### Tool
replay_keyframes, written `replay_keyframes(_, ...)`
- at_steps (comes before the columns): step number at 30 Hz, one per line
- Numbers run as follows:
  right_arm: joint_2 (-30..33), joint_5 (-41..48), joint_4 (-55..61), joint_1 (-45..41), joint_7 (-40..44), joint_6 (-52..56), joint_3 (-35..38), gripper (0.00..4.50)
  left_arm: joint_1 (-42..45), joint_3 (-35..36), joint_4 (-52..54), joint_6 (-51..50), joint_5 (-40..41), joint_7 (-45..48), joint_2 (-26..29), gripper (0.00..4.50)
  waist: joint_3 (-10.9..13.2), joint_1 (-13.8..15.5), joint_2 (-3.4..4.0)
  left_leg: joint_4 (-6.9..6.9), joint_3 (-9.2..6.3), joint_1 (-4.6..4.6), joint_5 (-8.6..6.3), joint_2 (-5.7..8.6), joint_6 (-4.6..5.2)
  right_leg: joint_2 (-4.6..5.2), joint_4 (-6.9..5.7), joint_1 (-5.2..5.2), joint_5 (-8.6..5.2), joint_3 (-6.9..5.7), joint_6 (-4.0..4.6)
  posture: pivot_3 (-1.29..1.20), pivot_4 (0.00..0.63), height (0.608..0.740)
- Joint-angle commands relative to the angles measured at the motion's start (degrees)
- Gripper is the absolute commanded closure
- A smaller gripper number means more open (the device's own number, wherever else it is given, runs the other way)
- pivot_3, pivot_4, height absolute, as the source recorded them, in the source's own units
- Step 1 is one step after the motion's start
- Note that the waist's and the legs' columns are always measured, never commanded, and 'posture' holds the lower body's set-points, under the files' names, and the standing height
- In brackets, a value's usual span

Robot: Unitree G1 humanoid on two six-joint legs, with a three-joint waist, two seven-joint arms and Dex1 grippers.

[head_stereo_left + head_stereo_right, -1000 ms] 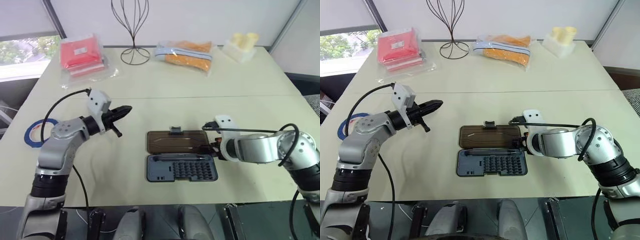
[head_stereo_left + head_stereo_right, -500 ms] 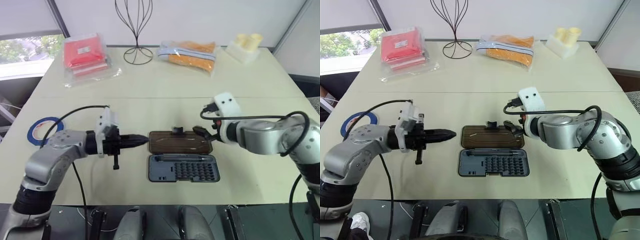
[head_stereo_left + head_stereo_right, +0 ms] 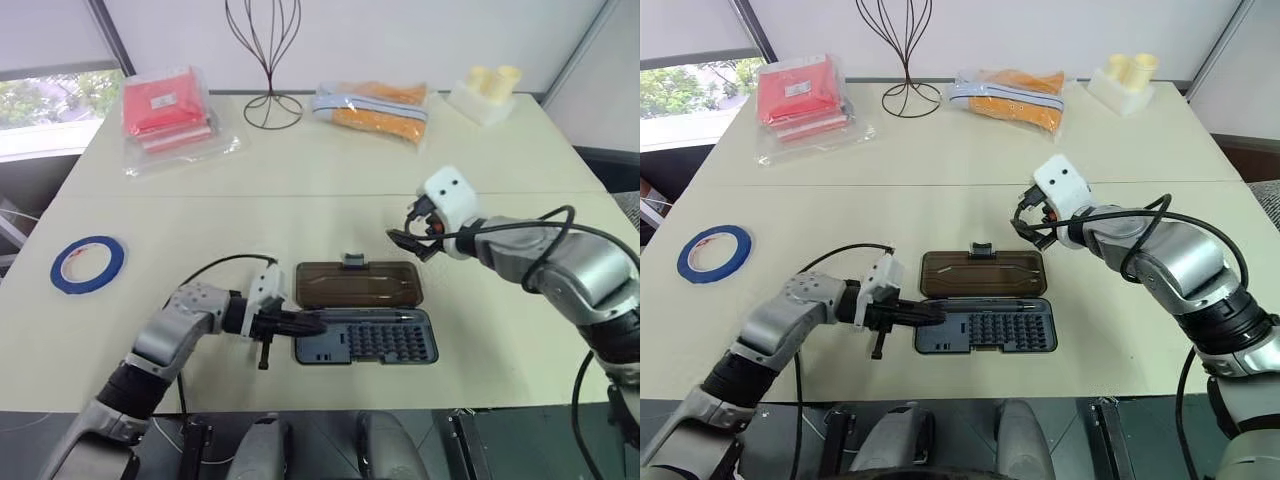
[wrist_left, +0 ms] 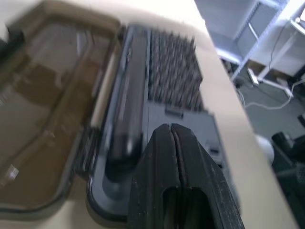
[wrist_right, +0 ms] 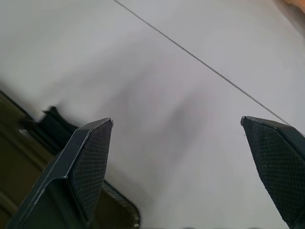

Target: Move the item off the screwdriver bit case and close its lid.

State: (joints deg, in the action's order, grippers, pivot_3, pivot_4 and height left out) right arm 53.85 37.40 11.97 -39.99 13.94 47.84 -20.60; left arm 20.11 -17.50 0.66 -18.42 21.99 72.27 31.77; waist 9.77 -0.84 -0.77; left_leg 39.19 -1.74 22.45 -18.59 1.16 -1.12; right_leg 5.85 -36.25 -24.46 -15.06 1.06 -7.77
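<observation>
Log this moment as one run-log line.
case: open on table | lid: flat, nothing on it | left gripper: shut, at tray's left end | right gripper: open, above lid's right corner

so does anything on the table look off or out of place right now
Nothing looks damaged or spilled. The screwdriver bit case lies open, its lid flat on the table with nothing on it.

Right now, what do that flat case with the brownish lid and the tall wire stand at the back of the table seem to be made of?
The flat dark blue-grey screwdriver bit case looks like moulded plastic with a dull sheen. Its smoky-brown see-through lid seems to be glossy tinted plastic: the table shows through it and it catches reflections. The thin black wire stand is probably painted metal, as it holds slender curved loops.
</observation>
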Motion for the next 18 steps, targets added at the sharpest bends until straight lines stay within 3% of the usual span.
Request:
replay_keyframes(1, -0.8, -6.1, -1.2, -3.1, 9.2, -3.6, -0.2, 0.02, -0.3, -1.3, -2.4, 3.4, -2.8, 1.0, -0.2, 4.50, 0.0, 0.0, 0.02, 0.00, 0.00, 0.00, 0.00, 0.00, 0.00, 0.00, 0.00, 0.00, 0.00, 0.00, 0.00, 0.00, 0.150, 0.740)
replay_keyframes(11, -5.0, -21.7, -11.4, -7.5, 30.1, -16.0, -4.8, 0.02, -0.9, -1.7, -4.1, 5.7, -4.8, 0.9, -0.6, 4.50, 0.0, 0.0, 0.04, 0.03, 0.00, -0.06, 0.00, 0.01, -0.01, 0.01, -0.03, 0.04, 0.00, 0.00, -0.01, 0.00, 0.150, 0.740)
replay_keyframes(18, -7.7, -30.6, -18.9, -7.5, 38.7, -23.5, -6.4, 0.02, -1.1, -1.3, -3.6, 5.7, -5.2, 0.4, -0.3, 4.50, 0.0, 0.0, 0.05, 0.05, 0.01, -0.07, 0.11, 0.01, -0.19, 0.01, -0.07, 0.04, 0.00, 0.00, -0.01, 0.00, 0.150, 0.740)
